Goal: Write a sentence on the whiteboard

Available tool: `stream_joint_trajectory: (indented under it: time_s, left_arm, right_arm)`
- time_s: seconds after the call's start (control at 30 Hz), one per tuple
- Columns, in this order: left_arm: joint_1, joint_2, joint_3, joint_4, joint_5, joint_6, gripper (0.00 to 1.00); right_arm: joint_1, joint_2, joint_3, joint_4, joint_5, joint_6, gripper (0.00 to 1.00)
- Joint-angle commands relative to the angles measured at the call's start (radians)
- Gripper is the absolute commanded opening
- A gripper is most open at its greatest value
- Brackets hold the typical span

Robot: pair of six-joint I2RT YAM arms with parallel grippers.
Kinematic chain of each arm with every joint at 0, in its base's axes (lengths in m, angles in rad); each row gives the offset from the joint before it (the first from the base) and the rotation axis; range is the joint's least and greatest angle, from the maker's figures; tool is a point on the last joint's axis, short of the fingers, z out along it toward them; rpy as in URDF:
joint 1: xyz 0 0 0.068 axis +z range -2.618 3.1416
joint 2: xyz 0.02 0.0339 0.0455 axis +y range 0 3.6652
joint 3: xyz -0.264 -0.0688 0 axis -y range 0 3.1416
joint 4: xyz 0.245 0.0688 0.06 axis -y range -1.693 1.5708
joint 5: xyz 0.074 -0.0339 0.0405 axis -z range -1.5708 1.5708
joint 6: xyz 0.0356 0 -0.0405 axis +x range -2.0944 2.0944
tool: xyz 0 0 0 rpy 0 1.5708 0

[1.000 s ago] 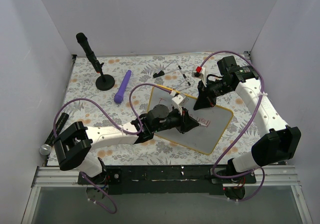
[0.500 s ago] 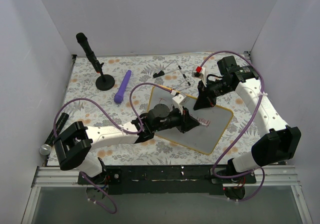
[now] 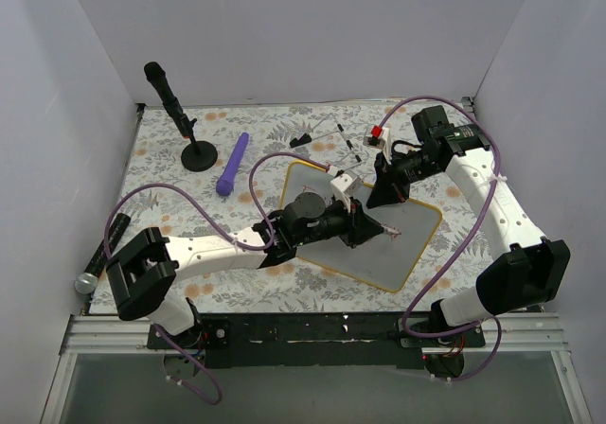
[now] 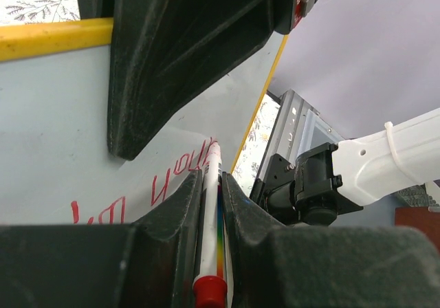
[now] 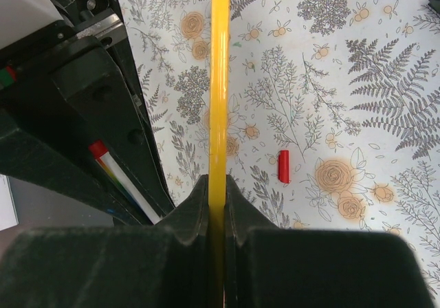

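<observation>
**Red marker tip down on the whiteboard, yellow rim pinched**

Red lettering, the sentence, runs across the white face of the whiteboard. In the left wrist view only a few letters can be read, something like "you". The whiteboard is held up askew above the floral cloth, in the middle of the scene between the two arms.

The left gripper reaches over the whiteboard from its left side. Its jaws are drawn in narrow on a white marker with a red end and a rainbow stripe. The marker's tip touches the board at the end of the red letters.

The right gripper comes in at the whiteboard's far edge, near the middle of that edge. In the right wrist view its jaws are closed tight on the thin yellow rim, which runs straight up between them.

A small red cylinder lies on the cloth just off that rim, apart from it. Well away from the whiteboard's left side stands a black microphone on a round base. A purple stick-shaped object lies between the microphone and the board.
</observation>
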Motion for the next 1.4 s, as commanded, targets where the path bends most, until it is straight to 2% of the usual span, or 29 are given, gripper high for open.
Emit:
stream_joint_trajectory:
  time_s: [0.0, 0.43, 0.63, 0.83, 1.2, 1.37]
  left_arm:
    - [0.007, 0.025, 0.055, 0.019, -0.032, 0.024, 0.0]
    - [0.007, 0.04, 0.072, 0.02, 0.0, 0.021, 0.0]
    - [0.007, -0.076, 0.024, 0.029, 0.03, 0.021, 0.0]
    - [0.009, -0.191, -0.045, -0.035, 0.05, 0.029, 0.0]
    - [0.009, -0.399, -0.291, -0.02, 0.06, 0.027, 0.0]
    - [0.009, -0.451, -0.33, -0.026, 0.049, 0.035, 0.0]
  right_arm:
    - [-0.004, -0.043, 0.006, 0.039, -0.107, -0.027, 0.01]
    - [-0.003, -0.041, 0.012, 0.034, -0.109, -0.028, 0.01]
    - [-0.004, -0.043, 0.012, 0.033, -0.11, -0.028, 0.01]
    - [-0.004, -0.041, 0.015, 0.031, -0.112, -0.03, 0.01]
    - [-0.006, -0.043, 0.011, 0.031, -0.107, -0.03, 0.01]
    - [-0.006, -0.029, 0.018, 0.02, -0.112, -0.041, 0.01]
